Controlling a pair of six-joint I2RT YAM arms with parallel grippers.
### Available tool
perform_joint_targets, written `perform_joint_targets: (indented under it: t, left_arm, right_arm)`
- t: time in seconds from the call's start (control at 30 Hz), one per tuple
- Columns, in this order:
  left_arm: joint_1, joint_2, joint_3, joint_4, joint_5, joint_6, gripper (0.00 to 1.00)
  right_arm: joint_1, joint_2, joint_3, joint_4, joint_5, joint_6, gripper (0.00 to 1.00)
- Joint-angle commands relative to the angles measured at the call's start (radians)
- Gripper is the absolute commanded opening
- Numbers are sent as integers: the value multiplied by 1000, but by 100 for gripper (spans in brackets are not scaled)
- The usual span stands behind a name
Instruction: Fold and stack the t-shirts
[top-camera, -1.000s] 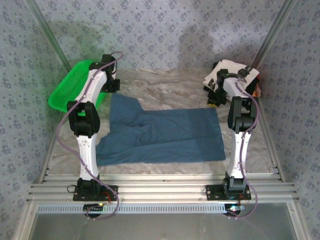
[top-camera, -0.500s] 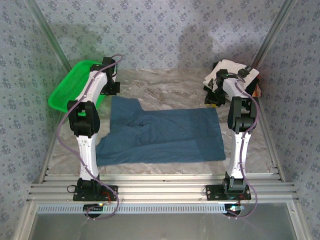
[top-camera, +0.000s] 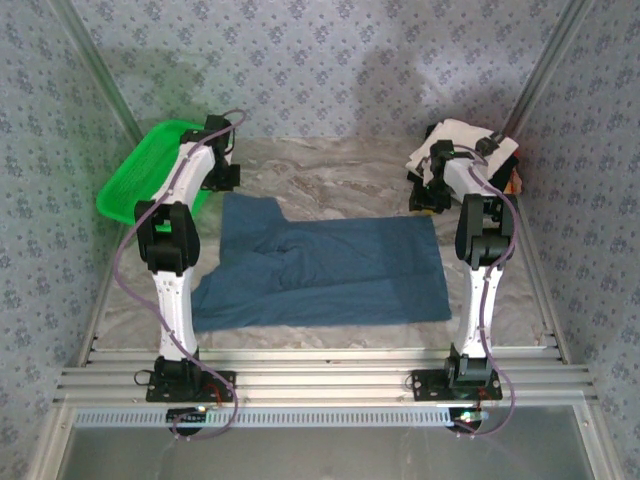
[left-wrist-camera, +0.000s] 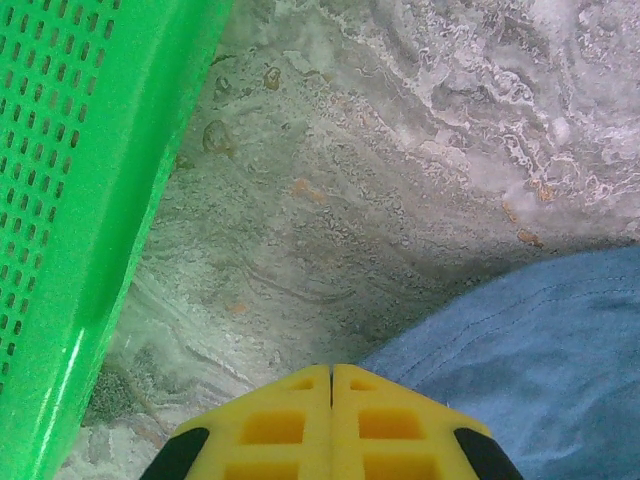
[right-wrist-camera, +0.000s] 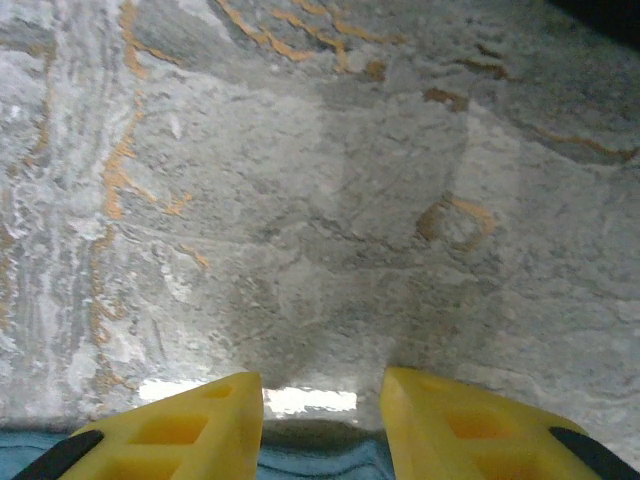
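**Q:** Where did the t-shirts lie?

**A:** From my remote station, the dusty-blue t-shirt (top-camera: 330, 270) lay spread and creased on the marbled table (top-camera: 330, 170), between my two arms. The folded stack (top-camera: 465, 140), its top shirt white with black patches, sat at the far right corner.

**Q:** And the claws?

**A:** The left gripper (left-wrist-camera: 332, 375) had its yellow fingers pressed together. It was poised at the blue shirt's far left corner, with the green basket (left-wrist-camera: 80, 200) just to its left. The right gripper (right-wrist-camera: 320, 385) had its fingers parted and empty. It was over bare table just beyond the shirt's far edge.
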Motion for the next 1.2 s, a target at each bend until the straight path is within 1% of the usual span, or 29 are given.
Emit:
perform_joint_targets:
  t: [0.0,0.3,0.5,0.63,0.77,0.87,1.07,1.13,1.17]
  left_arm:
    - [6,-63,-18,-3,-2,-8,0]
    - [6,-77,-37,3,0,-7,0]
    - [6,-86,-47,6,0,-7,0]
    - [6,-89,-56,11,0,-7,0]
    - [6,-89,-58,11,-1,-4,0]
    - [6,-90,-55,10,-3,-3,0]
    - [6,-86,-49,10,-3,0,0]
    - [6,-86,-46,10,-3,5,0]
    - [8,-86,-45,10,-5,7,0]
  right_arm:
    - [-20,-25,-37,-71,104,-36,41]
    - [-26,-44,-38,-81,76,-52,45]
    - [-37,-63,-65,-79,100,-60,46]
    - [-39,-67,-82,-60,71,-62,46]
    - [-27,-64,-95,-51,29,-80,41]
    - [-24,-64,-98,-54,-7,-81,36]
    - [-28,-61,-93,-63,-39,-69,20]
    - [-31,-64,-90,-63,-47,-63,12]
    - [-33,-66,-88,-63,-51,-59,9]
